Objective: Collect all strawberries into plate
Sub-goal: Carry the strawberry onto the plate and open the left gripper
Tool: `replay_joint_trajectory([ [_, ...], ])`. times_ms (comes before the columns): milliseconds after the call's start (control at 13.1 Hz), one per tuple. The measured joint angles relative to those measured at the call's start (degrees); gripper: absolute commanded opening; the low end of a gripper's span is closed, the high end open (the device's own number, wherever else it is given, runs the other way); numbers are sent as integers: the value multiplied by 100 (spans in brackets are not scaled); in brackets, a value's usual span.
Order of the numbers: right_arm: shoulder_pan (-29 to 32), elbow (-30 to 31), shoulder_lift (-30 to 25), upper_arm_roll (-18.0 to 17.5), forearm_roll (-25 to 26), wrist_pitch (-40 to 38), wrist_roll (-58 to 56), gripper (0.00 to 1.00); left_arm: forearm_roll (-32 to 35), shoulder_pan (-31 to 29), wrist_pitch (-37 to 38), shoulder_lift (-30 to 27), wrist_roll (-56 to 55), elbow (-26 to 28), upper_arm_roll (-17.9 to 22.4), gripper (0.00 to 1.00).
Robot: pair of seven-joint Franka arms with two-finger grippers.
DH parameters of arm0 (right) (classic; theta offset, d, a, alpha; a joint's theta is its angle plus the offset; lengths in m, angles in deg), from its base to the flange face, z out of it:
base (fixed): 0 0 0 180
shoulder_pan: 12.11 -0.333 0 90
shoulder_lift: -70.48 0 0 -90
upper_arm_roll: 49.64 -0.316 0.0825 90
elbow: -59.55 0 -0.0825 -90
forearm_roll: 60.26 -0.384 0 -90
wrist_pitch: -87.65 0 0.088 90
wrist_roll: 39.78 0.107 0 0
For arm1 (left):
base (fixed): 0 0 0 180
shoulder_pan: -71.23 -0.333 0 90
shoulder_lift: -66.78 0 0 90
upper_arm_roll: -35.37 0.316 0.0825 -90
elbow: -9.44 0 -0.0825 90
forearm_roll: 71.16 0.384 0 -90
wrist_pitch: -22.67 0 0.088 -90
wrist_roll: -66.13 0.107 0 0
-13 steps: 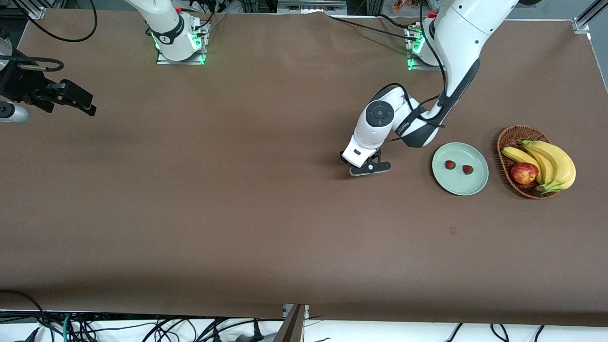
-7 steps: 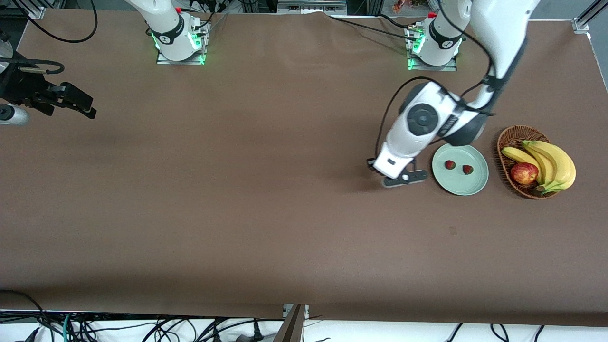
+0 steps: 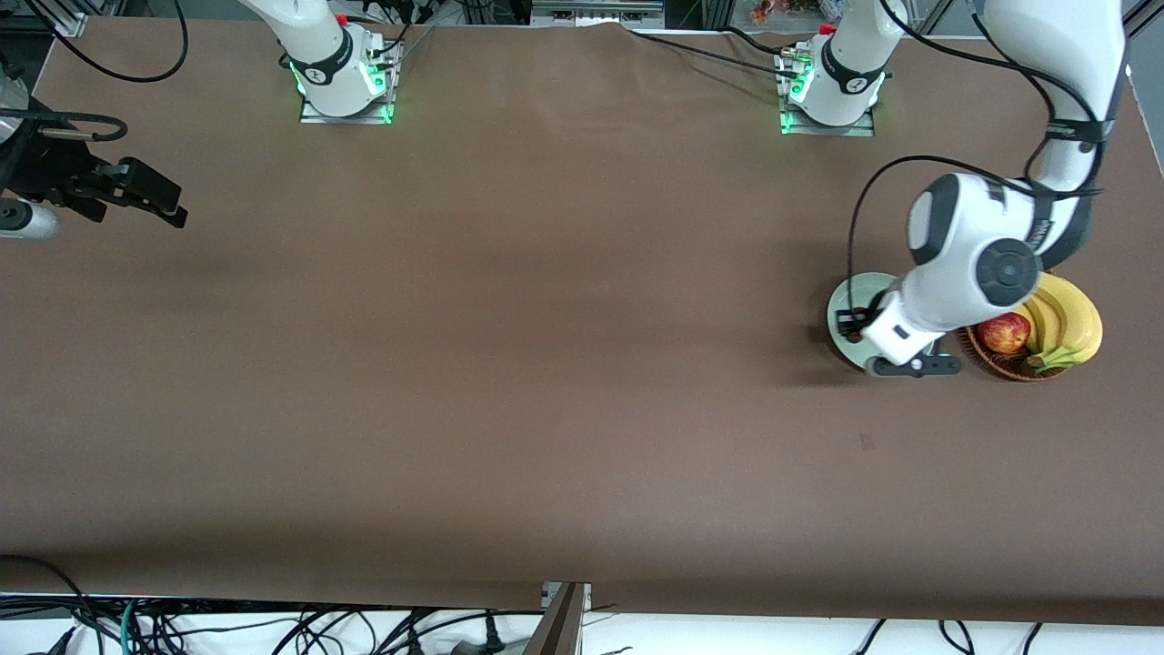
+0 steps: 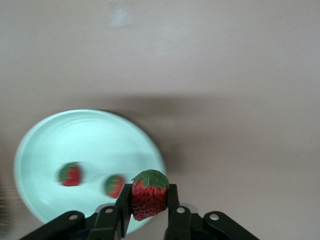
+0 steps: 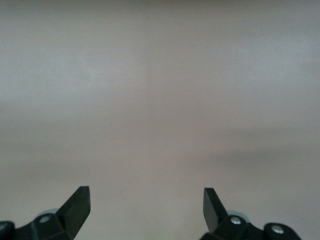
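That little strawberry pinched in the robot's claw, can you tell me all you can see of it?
The held strawberry is a small red berry with a seeded-looking skin and a green leafy cap on top. It sits upright between the two black fingers of the left gripper, which press its sides. It hangs in the air over the edge of the pale mint-green plate, where two other strawberries already lie. Its underside is hidden.

Plate [image 4: 90, 145] smooth, glossy; basket [image 3: 1000, 362] woven wicker; table cover [image 3: 509, 364] matt brown
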Motion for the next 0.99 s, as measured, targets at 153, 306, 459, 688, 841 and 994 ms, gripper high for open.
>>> replay_joint_trajectory([
  [153,-12,-9,0,-37,-1,3,0,100,-102,50,-221,4,649,285,435,17],
  [306,-12,-25,0,-47,-5,8,0,100,-103,54,-846,48,911,719,560,22],
  [459,-21,-37,0,-128,-8,8,1,100,-103,71,-1259,192,962,951,564,42],
  [688,-61,-37,2,-212,-8,8,6,100,-103,54,-1502,392,1191,961,603,100],
  [841,-117,-37,6,-225,-8,8,-2,100,-103,-9,-1504,361,1275,902,633,100],
  [994,-231,-38,12,-237,-7,25,-2,100,-103,-29,-1390,191,1286,785,641,100],
])
